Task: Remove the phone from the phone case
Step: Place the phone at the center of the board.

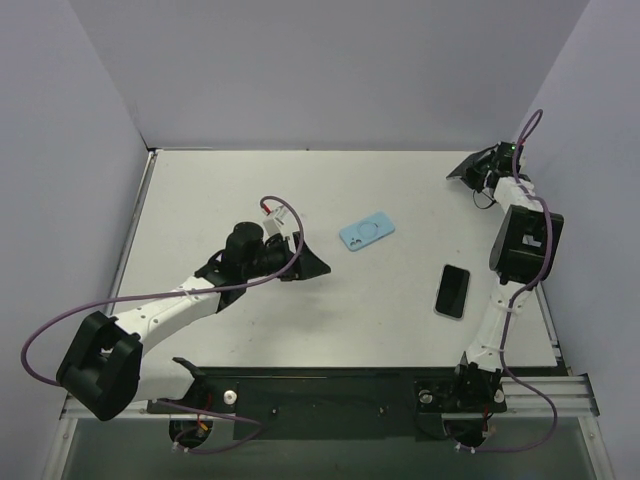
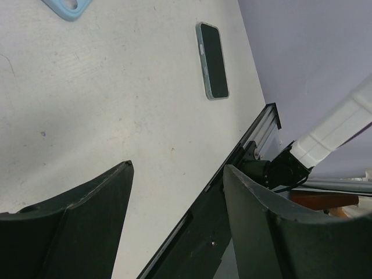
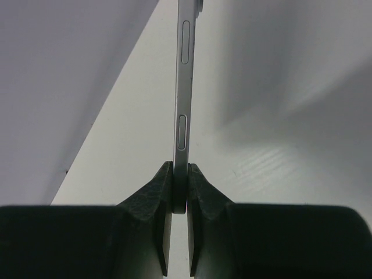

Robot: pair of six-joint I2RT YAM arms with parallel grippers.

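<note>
Phone (image 3: 183, 116) bare, clamped edge-on in closed right gripper (image 3: 181, 174), aloft at far right. Blue phone case (image 1: 366, 233) lying mid-table, well apart: extraction judged complete. Second handset (image 1: 453, 291) flat at near right. Left gripper (image 2: 177, 168) spread wide, empty.

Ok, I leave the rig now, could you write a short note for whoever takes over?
Left gripper: open, empty, over the table.
Right gripper: shut on a phone, at the far right corner.
Blue phone case: flat on the table, looks empty.
Second phone: flat, screen up, near the right arm.
Done: the held phone appears bare.
Left: probably set it down.
</note>
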